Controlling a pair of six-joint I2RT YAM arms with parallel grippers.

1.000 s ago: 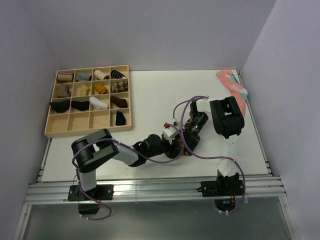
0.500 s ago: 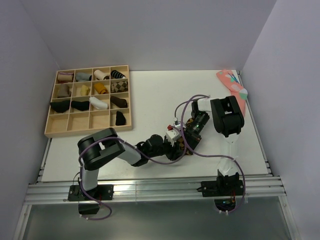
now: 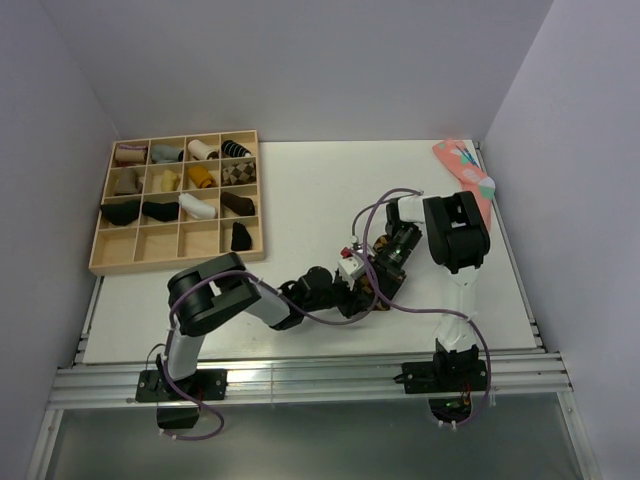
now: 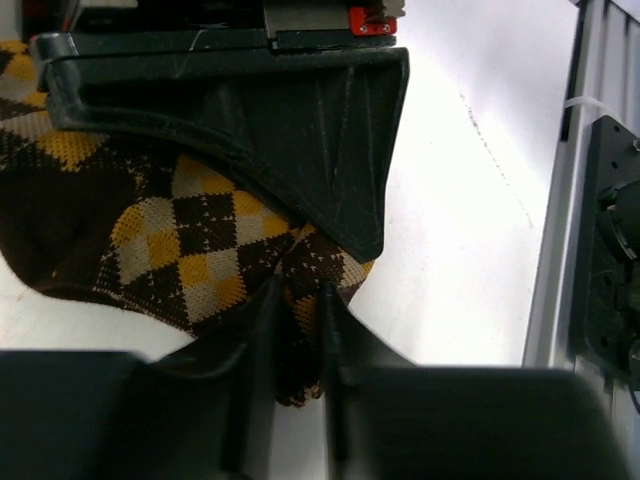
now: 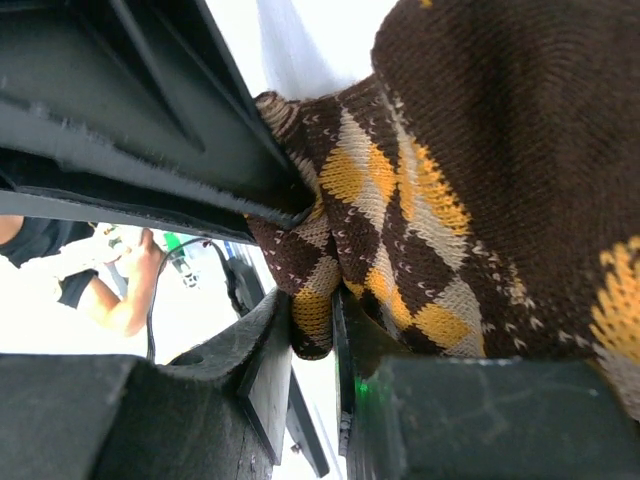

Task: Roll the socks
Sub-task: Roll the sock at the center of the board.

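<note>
The dark brown sock with orange-tan argyle diamonds (image 4: 180,240) lies bunched on the white table near the front middle, mostly hidden under both grippers in the top view (image 3: 368,290). My left gripper (image 4: 298,320) is shut on a fold of its edge. My right gripper (image 5: 312,325) is shut on another fold of the same sock (image 5: 440,200). The two grippers meet over the sock, almost touching, and the right gripper's black body (image 4: 250,90) fills the top of the left wrist view.
A wooden compartment tray (image 3: 178,250) with several rolled socks stands at the back left. A pink sock with teal patches (image 3: 465,170) lies at the back right by the wall. The aluminium rail (image 3: 300,375) runs along the table's near edge.
The left arm has pushed its gripper a little further right toward the right gripper, bunching the sock tighter between them. The left gripper has just closed on the sock; the right keeps its hold.
</note>
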